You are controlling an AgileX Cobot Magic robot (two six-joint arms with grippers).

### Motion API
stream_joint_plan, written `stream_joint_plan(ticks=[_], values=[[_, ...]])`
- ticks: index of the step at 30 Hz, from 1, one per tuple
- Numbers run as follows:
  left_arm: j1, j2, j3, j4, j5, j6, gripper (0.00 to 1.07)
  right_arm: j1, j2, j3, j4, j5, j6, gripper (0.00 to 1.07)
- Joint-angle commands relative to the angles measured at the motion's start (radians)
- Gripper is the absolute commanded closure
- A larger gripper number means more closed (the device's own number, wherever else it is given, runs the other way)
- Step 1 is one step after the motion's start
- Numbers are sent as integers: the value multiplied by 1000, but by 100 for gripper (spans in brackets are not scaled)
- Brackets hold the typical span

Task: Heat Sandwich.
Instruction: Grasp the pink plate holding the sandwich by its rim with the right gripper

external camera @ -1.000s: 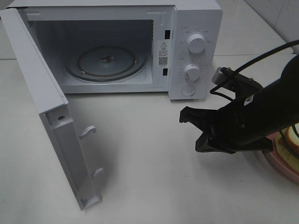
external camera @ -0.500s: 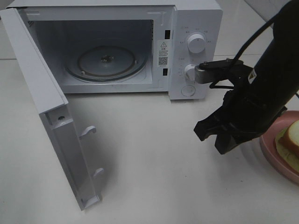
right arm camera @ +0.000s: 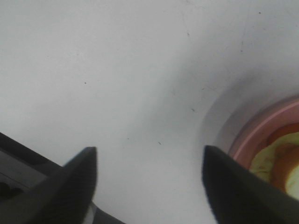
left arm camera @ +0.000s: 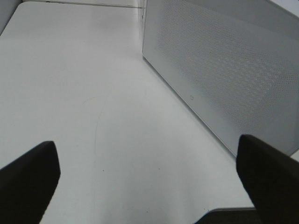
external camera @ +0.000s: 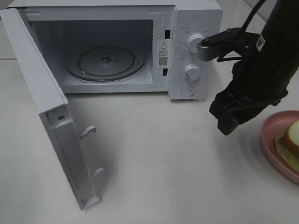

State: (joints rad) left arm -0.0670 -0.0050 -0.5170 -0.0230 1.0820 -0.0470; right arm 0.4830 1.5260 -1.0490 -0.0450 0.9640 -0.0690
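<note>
Item: my right gripper [external camera: 227, 122]. Jaws parted, nothing between them, hanging above the table [external camera: 154, 154] near the pink plate [external camera: 267, 140].
Item: sandwich [external camera: 293, 137]. Lies on that plate, apart from my fingers.
Item: my left gripper [left arm camera: 149, 186]. Jaws spread wide, empty, beside the open microwave [left arm camera: 224, 70].

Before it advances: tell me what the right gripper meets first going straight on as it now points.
Most likely the bare white tabletop, just beside the rim of the round pink plate. The open jaws of the right gripper frame nothing else, though depth is unclear.
</note>
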Motion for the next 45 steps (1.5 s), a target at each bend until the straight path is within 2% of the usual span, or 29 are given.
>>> stream_joint_plan(ticks=[1, 9, 13, 17, 31, 44, 45], values=[[5, -23, 2, -6, -13, 2, 10, -5, -2, -5, -55, 6, -16, 6], [5, -23, 2, -6, -13, 2, 10, -8, -2, -5, -82, 33, 10, 7], [5, -23, 2, -6, -13, 2, 10, -46, -2, 12, -72, 36, 30, 7], [5, -17, 2, -6, -13, 2, 10, -98, -2, 67, -76, 47, 42, 9], [5, -17, 2, -6, -13, 2, 10, -146, -2, 198, -44, -37, 59, 12], [5, -17, 2, -6, -13, 2, 10, -146, 1, 209, -97, -77, 108, 13], [5, -17, 2, -6, -13, 2, 10, -169, 1, 209, -90, -81, 108, 13]])
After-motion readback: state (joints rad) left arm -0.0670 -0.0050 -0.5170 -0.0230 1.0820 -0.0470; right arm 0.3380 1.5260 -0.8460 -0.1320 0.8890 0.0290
